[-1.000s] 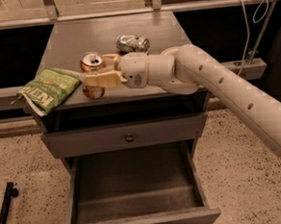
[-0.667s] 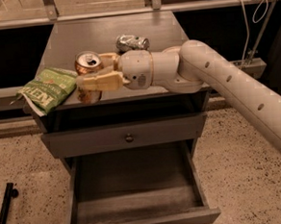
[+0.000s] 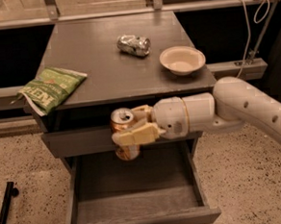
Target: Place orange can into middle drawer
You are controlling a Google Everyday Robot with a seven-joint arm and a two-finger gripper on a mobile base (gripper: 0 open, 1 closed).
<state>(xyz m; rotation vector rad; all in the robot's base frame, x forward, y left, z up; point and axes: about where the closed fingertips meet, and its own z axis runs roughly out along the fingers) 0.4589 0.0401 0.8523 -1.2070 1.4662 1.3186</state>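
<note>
1. Orange can (image 3: 122, 118) is headed for the biggest thing here, the middle drawer (image 3: 136, 186), which is pulled open under the surface (image 3: 109, 72) with its floor bare.
2. The tool (image 3: 125, 127) is clamped on the can from both sides. It holds the can upright in front of the partly open upper drawer front (image 3: 80, 140), above the rear of the open drawer.
3. Best handling, as I judge it:
   - Lower the can straight down and keep it upright.
   - Stay clear of the upper front and the side walls.
   - Let go only once the base is on the floor or just above it.
4. The green chip bag (image 3: 49, 87) shows pale letters that seem to start "KE". The rest cannot be read.
5. The bowl (image 3: 182, 59) is plain.
6. The crushed silver can (image 3: 133, 44) and the orange can show no readable writing.
</note>
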